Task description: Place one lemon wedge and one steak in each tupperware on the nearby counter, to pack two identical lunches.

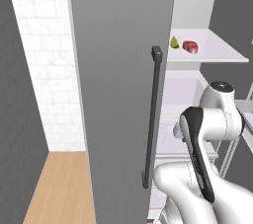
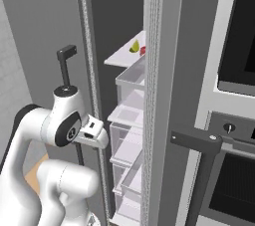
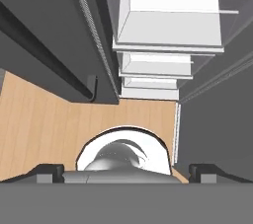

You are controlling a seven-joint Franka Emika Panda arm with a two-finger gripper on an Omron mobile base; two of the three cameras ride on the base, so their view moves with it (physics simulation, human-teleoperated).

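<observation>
Gripper (image 3: 126,172): jaws spread wide, nothing held, folded low; lemon wedge (image 1: 174,43) and steak (image 1: 189,46) on fridge shelf (image 1: 217,50) at one o'clock; hazard, I judge: arm clipping the fridge door (image 1: 118,90) when reaching up.

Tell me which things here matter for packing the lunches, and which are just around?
For the job: lemon wedge, steak, both on the upper fridge shelf.

Just around: fridge door, its dark handle, clear fridge drawers, oven, wooden floor.
</observation>
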